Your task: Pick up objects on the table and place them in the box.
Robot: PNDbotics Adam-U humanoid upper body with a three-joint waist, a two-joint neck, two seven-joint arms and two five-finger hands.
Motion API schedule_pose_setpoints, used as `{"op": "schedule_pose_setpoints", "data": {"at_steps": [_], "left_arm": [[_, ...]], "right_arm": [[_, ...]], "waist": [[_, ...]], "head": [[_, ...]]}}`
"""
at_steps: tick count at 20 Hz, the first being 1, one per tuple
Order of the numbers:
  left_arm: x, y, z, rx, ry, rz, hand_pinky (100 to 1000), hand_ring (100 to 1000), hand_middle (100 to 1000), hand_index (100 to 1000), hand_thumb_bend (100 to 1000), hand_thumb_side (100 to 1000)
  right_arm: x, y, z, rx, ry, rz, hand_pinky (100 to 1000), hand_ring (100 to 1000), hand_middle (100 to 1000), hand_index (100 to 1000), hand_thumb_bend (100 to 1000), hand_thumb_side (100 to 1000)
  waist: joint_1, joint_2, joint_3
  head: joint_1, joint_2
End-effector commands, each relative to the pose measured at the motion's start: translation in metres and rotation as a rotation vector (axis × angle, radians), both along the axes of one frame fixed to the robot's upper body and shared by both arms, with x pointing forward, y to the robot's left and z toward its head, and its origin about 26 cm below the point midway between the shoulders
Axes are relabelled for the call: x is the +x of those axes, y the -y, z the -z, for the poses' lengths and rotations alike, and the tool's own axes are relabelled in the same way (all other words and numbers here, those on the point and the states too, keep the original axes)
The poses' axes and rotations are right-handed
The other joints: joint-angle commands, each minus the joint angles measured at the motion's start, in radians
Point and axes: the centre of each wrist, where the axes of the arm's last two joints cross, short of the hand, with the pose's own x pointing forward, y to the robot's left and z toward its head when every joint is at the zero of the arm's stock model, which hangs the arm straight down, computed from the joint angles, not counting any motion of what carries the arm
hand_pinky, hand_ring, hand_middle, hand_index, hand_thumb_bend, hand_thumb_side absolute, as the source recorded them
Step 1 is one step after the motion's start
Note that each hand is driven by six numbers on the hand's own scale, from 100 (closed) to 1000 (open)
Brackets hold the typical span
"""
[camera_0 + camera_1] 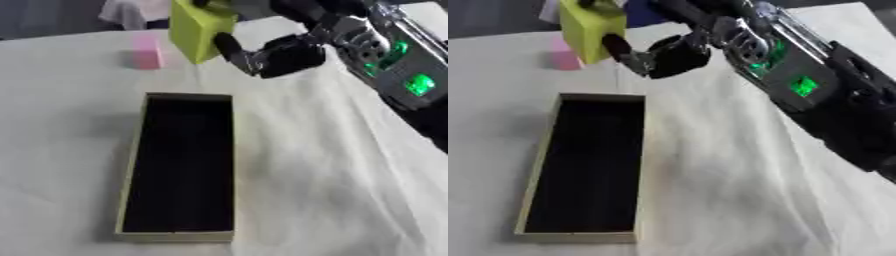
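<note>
Box (133,165) nearest me, open on counter (332,190); my right hand (284,55) grips yellow-green block (199,31) beyond it, pink block (147,52) alongside.

white tablecloth (332,190), creased, covering the table

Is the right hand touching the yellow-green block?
Touching. In the left eye view the right hand has its thumb and fingers closed on the yellow-green block, which it holds above the table.
</note>
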Motion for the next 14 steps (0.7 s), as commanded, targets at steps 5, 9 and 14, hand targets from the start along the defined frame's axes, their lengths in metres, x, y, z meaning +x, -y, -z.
{"op": "schedule_pose_setpoints", "data": {"at_steps": [5,9,14], "left_arm": [[-0.008,-0.026,-0.003,-0.053,0.001,-0.163,591,524,607,819,128,778],[-0.011,-0.032,0.000,-0.068,-0.003,-0.221,590,523,607,817,130,773],[-0.012,-0.033,0.003,-0.064,-0.010,-0.239,589,520,606,815,126,777]], "right_arm": [[-0.002,-0.022,0.021,0.002,-0.004,-0.177,732,739,100,614,100,100],[-0.001,-0.035,0.040,0.006,-0.012,-0.241,729,736,100,612,100,100],[-0.003,-0.044,0.066,-0.058,-0.032,-0.286,730,736,100,610,100,100]], "waist": [[0.008,-0.051,-0.037],[0.014,-0.059,-0.059],[0.018,-0.058,-0.068]], "head": [[0.056,0.080],[0.080,0.093],[0.082,0.094]]}}
